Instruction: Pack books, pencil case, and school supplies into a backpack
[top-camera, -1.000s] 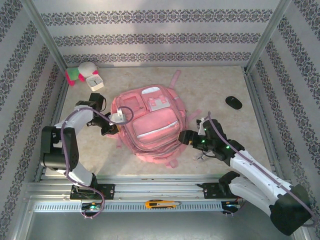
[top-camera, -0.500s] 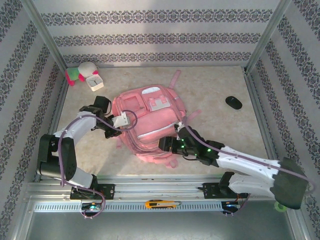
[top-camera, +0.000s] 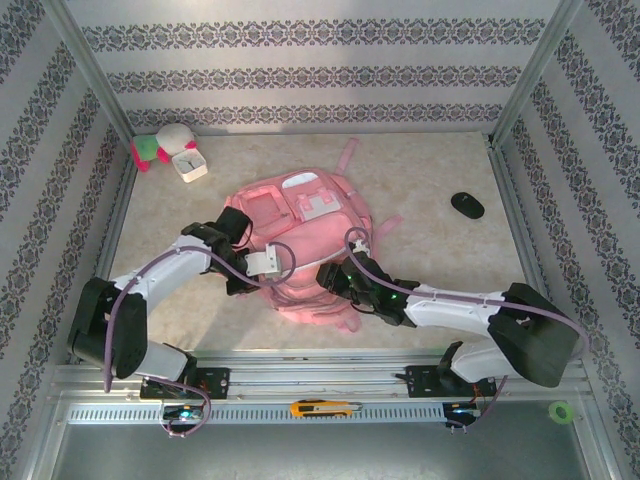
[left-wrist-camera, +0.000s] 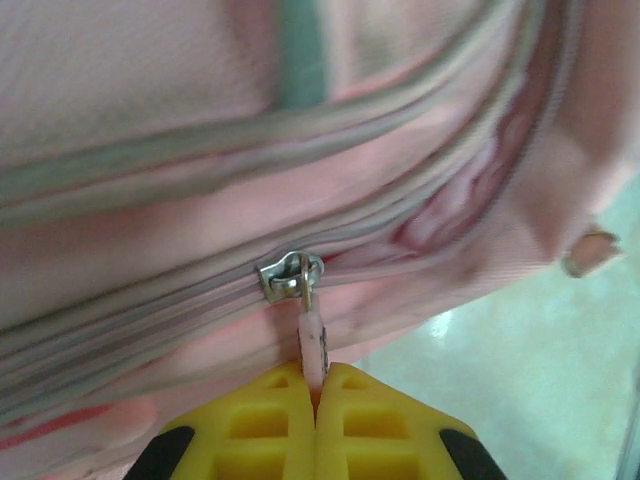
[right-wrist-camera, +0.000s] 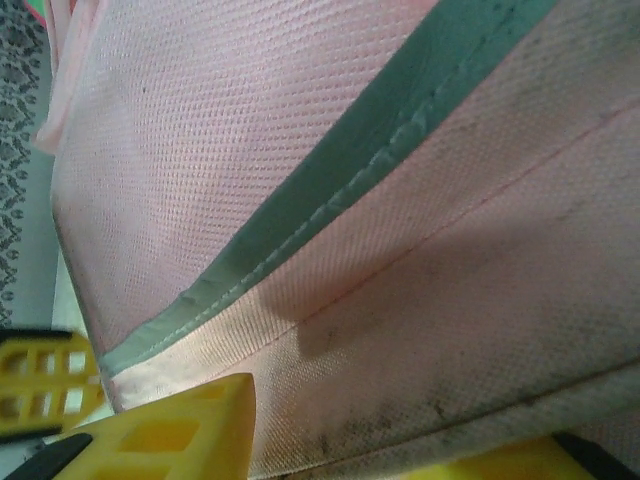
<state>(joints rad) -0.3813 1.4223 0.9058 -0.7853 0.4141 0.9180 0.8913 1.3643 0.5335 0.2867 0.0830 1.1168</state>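
Note:
The pink backpack (top-camera: 300, 235) lies flat in the middle of the table. My left gripper (top-camera: 268, 270) sits at its near left side, shut on the pink zip pull (left-wrist-camera: 313, 345) that hangs from the metal slider (left-wrist-camera: 290, 275); the zip behind the slider gapes open. In the left wrist view the left gripper (left-wrist-camera: 318, 385) has its yellow jaws pressed together on that tab. My right gripper (top-camera: 332, 276) is on the backpack's near front. In its wrist view the right gripper (right-wrist-camera: 350, 440) has closed on a fold of pink fabric (right-wrist-camera: 400, 300). Books, pencil case and school supplies are out of view.
A black oval object (top-camera: 467, 205) lies at the right. A white square clock (top-camera: 189, 163) and a plush toy (top-camera: 160, 145) sit in the far left corner. On the near rail lie a yellow utility knife (top-camera: 325, 408) and a green tape roll (top-camera: 560, 411). Patterned walls enclose the table.
The right arm swung left onto the backpack's near front while its jaws narrowed. The left gripper, still holding the zip pull, moved right and nearer along the backpack's side.

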